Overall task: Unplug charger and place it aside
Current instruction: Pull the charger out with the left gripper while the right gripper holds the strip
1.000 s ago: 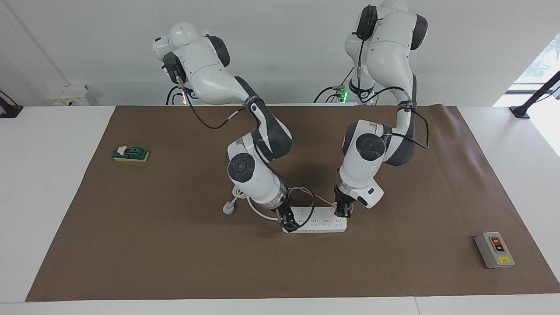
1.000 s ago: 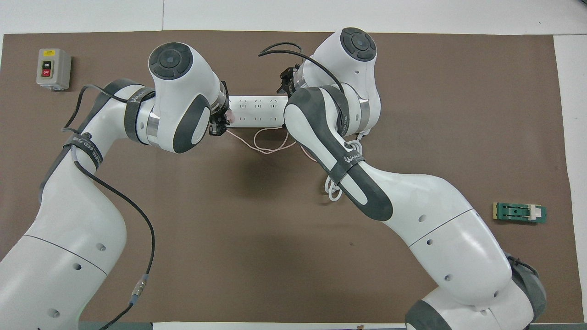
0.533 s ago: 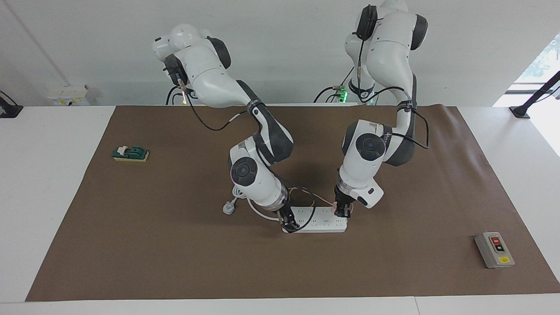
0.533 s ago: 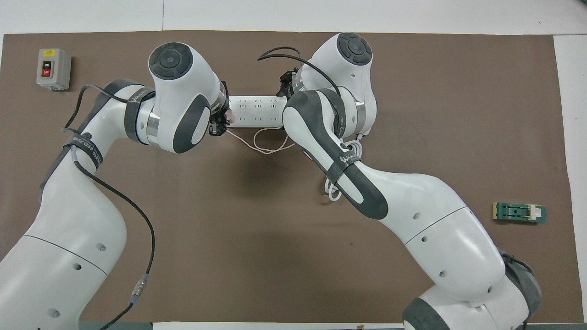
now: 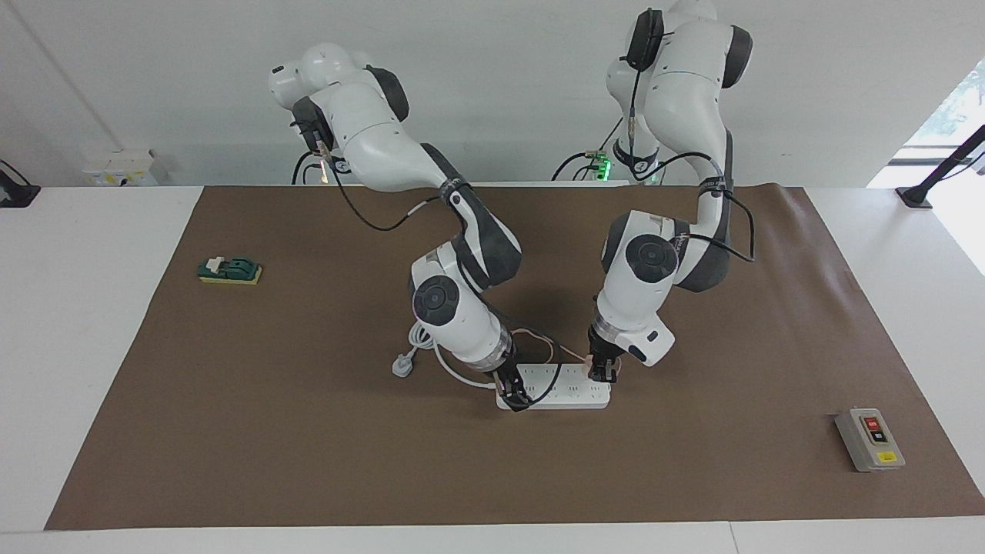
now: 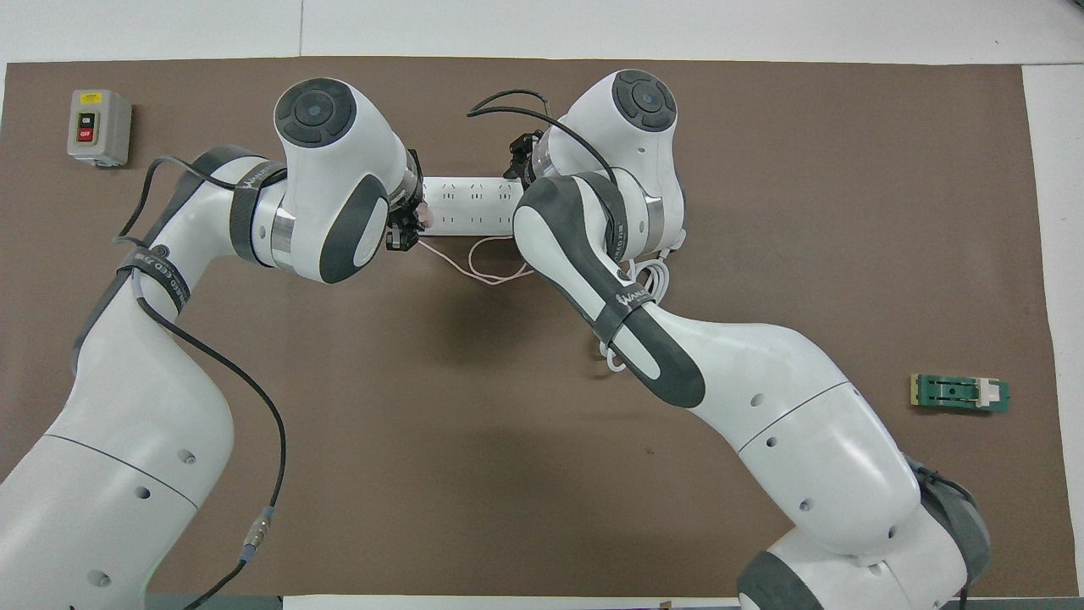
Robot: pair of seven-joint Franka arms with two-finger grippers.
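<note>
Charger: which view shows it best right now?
Overhead view. The charger shows as a pink bit beside the left gripper at the power strip's end. In the facing view the left gripper hides nearly all of it.
</note>
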